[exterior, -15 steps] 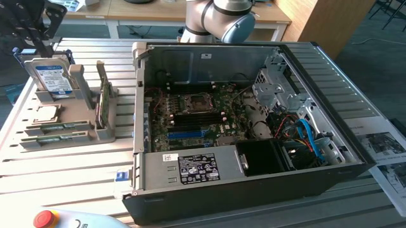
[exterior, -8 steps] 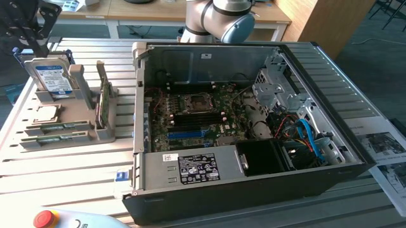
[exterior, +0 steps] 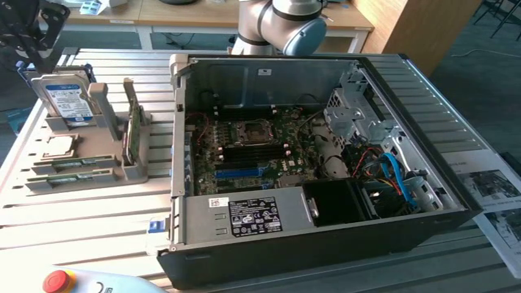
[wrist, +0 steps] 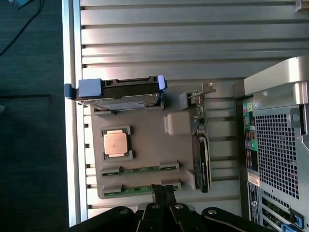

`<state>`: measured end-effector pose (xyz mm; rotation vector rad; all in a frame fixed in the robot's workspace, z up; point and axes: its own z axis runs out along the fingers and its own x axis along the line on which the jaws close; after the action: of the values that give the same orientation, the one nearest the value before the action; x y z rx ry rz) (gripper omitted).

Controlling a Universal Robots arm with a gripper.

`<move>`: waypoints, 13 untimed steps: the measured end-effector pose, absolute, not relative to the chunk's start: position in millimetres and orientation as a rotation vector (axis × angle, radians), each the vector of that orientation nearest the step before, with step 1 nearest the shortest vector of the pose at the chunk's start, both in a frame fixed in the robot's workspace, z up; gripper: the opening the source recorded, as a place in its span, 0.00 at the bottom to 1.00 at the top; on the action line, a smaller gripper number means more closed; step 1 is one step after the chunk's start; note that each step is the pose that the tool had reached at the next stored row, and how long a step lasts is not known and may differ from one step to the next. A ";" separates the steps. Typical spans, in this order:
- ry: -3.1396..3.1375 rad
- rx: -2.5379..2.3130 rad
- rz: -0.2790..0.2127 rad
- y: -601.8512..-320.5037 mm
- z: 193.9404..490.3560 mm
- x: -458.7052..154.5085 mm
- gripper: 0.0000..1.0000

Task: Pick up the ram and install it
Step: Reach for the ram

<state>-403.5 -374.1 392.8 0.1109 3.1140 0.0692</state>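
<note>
Closest to the wrist camera is the gripper [wrist: 164, 192]: its two dark fingers [wrist: 158, 195] are pressed together at the tips and pinch nothing. The tips appear over one end of the ram [wrist: 135, 190], at the edge of the grey holder [wrist: 145, 135]; they do not touch it.

The ram is a long, narrow green stick that stands on edge in the outermost slot of the holder, with a grey clip over each of its ends. Small dark parts sit in a row along its surface. In the exterior view the ram [exterior: 77, 178] is at the holder's edge nearest that camera.

A second, matching stick [wrist: 140, 169] stands parallel just beside it, one slot further into the holder. Beyond that stick, a square processor [wrist: 116, 143] with a coppery face rests in its own pocket. At the holder's far end a hard drive [wrist: 118, 92] with blue end caps stands on edge. Along the side of the holder that faces the computer case [wrist: 280, 145], a dark card [wrist: 203, 166] stands on edge. The case lies open beside the holder, and the motherboard [exterior: 252, 152] shows inside. Both rest on a slatted metal table [exterior: 89, 226].
</note>
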 end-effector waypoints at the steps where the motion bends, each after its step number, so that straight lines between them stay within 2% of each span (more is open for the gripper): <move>1: 3.114 0.111 0.069 -374.0 392.8 -405.3 0.11; 13: 3.114 0.111 0.069 -373.8 392.6 -416.9 0.11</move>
<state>-416.9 -373.8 392.6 0.1108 3.1140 0.0692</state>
